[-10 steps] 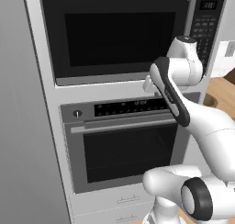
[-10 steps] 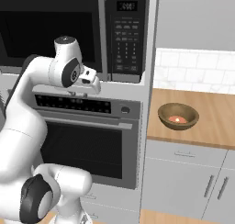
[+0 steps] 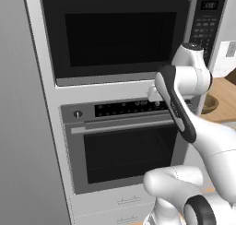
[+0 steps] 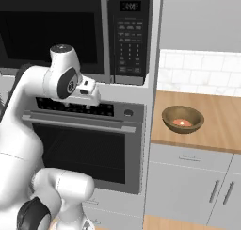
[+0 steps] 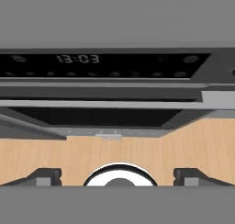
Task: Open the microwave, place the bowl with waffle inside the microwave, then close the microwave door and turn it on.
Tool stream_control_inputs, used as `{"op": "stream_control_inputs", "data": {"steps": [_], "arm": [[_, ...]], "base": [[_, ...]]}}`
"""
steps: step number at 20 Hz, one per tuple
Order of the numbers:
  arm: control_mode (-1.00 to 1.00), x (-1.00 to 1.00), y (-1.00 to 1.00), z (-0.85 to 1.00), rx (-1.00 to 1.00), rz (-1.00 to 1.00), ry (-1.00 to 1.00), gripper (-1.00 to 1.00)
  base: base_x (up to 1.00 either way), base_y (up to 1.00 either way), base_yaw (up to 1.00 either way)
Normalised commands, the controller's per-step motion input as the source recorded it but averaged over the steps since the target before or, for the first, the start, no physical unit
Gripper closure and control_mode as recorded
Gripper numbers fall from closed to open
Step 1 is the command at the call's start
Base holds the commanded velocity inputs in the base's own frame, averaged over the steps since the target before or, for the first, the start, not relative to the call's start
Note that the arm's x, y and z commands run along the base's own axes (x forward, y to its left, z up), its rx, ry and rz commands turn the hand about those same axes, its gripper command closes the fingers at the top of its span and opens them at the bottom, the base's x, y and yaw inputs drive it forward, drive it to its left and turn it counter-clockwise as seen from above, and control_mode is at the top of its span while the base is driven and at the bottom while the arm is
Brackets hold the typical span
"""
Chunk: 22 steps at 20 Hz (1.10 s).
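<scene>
Bowl with waffle point(image 4: 182, 119) sat on the wood counter point(image 4: 221, 125), reddish-orange bit inside, right of the oven point(image 4: 89, 144). Microwave point(image 3: 124, 30) above the oven, its microwave door point(image 3: 115, 32) shut, bar handle beside the keypad. Gripper point(image 5: 117, 175) well apart from the bowl, off to its left, in front of the oven's control strip under the microwave. Fingers point(image 5: 43, 176) spread wide, nothing betw. them. Arm bent up from the base, hand pointing down, in front of the oven.
</scene>
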Motion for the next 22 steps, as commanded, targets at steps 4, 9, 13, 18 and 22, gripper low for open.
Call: {"op": "stream_control_inputs", "data": {"steps": [4, 9, 13, 18, 22], "arm": [[-1.0, -0.54, 0.0, -0.36, 0.0, 0.0, -0.02, -1.0], [-1.0, -0.47, 0.0, -0.26, 0.0, 0.0, -0.03, -1.0], [1.0, 0.0, 0.0, 0.0, 0.0, 0.0, 0.0, -1.0], [1.0, 0.0, 0.0, 0.0, 0.0, 0.0, 0.0, -1.0], [1.0, 0.0, 0.0, 0.0, 0.0, 0.0, 0.0, -1.0]], "base": [[0.0, 0.0, 0.0], [0.0, 0.0, 0.0], [-0.2, -0.05, 0.0], [0.0, -0.16, 0.02], [0.0, -0.37, 0.09]]}}
